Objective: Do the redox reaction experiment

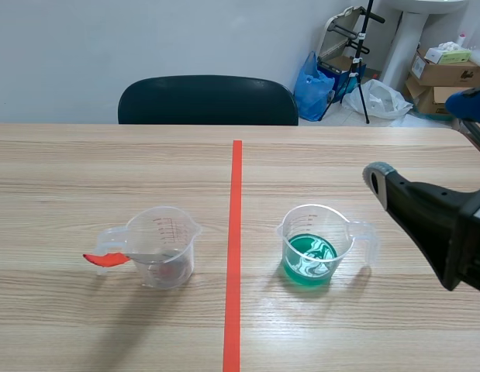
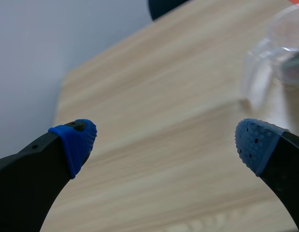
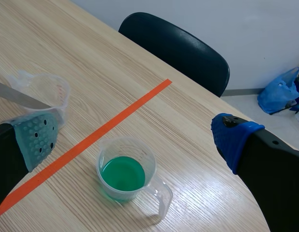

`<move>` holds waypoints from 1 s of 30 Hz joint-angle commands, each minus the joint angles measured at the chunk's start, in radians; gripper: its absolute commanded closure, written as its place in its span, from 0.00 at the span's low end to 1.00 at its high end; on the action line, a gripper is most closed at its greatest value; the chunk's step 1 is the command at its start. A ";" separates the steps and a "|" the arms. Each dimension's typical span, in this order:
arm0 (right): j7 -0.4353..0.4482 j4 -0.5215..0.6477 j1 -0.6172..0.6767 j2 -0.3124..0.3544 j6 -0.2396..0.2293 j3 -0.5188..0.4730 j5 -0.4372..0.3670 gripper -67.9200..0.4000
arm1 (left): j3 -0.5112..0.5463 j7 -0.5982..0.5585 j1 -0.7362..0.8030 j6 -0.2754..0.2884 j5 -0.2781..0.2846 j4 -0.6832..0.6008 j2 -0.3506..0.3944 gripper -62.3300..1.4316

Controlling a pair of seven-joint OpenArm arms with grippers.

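L gripper (image 2: 166, 142) hangs above the table (image 2: 154, 96), jaws wide apart, nothing btwn its blue pads (image 2: 76, 141). The clear cup (image 2: 284, 48) sits ahead of it, off past one finger, blurred. R gripper (image 3: 135, 137) is also wide open & holds nothing, w/ one pad grey-green & one blue; it is raised over the table's right side. The green cup (image 3: 126, 170) stands lower down, ahead of it, untouched. It's a see-through plastic measuring cup w/ spout & handle, upright, partly full of green liquid, w/ white swirls on top in the scene view. There it stands just right of the tape (image 1: 234, 256), handle toward the R gripper, which is near it, up & to the right. The clear cup stands left of the tape, approx level w/ the green cup, the two well apart. A tool (image 1: 108, 259) leans in it: grey blade down inside, red handle sticking out over the rim to the left, just beside the cup's own handle. Can't tell what else is in it. The tape runs straight along the table's middle, away from the robot. Past the far edge is a dark chair (image 1: 208, 101), then a blue bag (image 1: 311, 87), a tripod (image 1: 364, 66) & boxes (image 1: 445, 71) on the floor by the wall.
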State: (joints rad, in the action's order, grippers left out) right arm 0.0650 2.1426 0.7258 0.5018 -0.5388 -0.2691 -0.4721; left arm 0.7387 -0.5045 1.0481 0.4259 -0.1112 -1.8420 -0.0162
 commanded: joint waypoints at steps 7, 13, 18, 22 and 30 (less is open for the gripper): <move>0.015 0.003 -0.011 0.005 0.000 -0.013 -0.011 0.00 | -0.022 0.005 0.013 0.082 0.093 -0.008 0.001 0.01; 0.014 0.003 -0.011 0.005 0.000 -0.013 -0.011 0.00 | -0.082 0.006 0.010 0.082 0.093 -0.008 0.032 0.01; 0.014 0.003 -0.011 0.005 -0.008 -0.012 -0.011 0.00 | -0.141 0.008 0.015 0.056 0.092 -0.008 0.053 0.01; 0.015 0.003 -0.011 0.005 -0.008 -0.012 -0.011 0.00 | -0.145 0.008 0.015 0.056 0.092 -0.008 0.053 0.01; 0.016 0.003 -0.011 0.005 -0.008 -0.012 -0.011 0.00 | -0.145 0.008 0.015 0.056 0.092 -0.008 0.053 0.01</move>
State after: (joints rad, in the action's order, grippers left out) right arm 0.0647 2.1426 0.7258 0.5018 -0.5461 -0.2691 -0.4721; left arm 0.5831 -0.4824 1.0554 0.4828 -0.0288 -1.8412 0.0391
